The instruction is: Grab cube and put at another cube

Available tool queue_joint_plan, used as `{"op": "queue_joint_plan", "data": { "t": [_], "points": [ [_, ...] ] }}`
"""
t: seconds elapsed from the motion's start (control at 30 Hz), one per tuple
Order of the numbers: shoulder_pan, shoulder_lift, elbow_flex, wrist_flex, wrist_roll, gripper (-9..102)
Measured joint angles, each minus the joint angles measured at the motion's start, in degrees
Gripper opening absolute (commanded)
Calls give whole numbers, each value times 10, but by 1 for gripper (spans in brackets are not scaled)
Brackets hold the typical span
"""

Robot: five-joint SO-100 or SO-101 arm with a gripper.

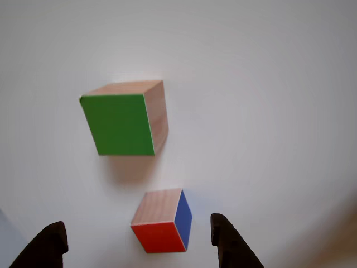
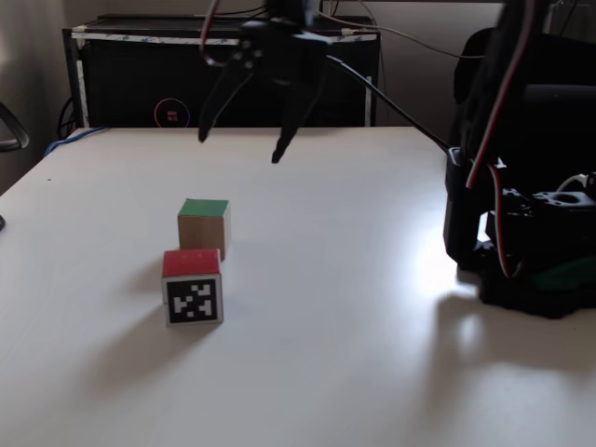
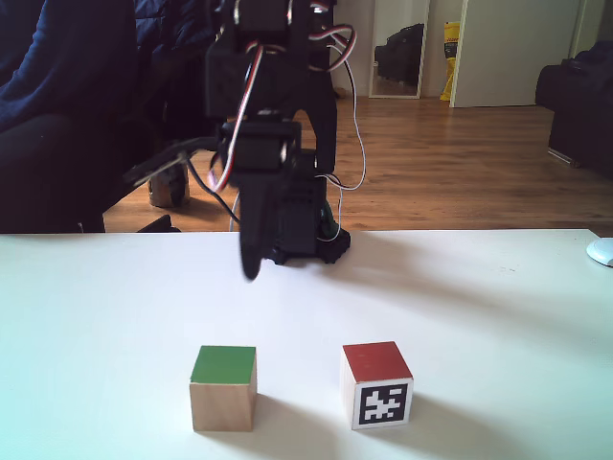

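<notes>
A white table [image 2: 372, 307] carries two small wooden cubes, both resting flat on its surface and standing apart with a gap of more than a cube's width between them. The cube [image 2: 203, 227] has a bright green face turned upward and plain light wood sides; in a fixed view from the table's front it sits left of its neighbour [image 3: 223, 387]. Another cube [image 2: 193, 286] has a red top and a black-and-white square marker on one side [image 3: 376, 384]; the other view, looking down past the fingertips, shows a blue face adjoining the red one [image 1: 163, 220] and the green-faced cube [image 1: 124, 118] farther off. Both lie toward the middle of the table, well away from every edge, with bare white surface all round them. The black arm rises from its base [image 2: 521, 261] near one side edge of the table and reaches out over the surface — the gripper [image 2: 239, 149] hangs in the air above and beyond the cubes, pointing down, touching nothing. Its two dark fingers are spread wide apart and hold nothing. In the other view the fingertips [image 1: 47, 243] frame the red-and-blue cube from either side, high above it.
</notes>
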Motion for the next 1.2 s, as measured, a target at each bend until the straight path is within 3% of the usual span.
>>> {"op": "queue_joint_plan", "data": {
  "t": [0.77, 1.2],
  "points": [
    [47, -347, -261, 13, -18, 41],
    [33, -425, -311, 12, -4, 41]
  ]
}}
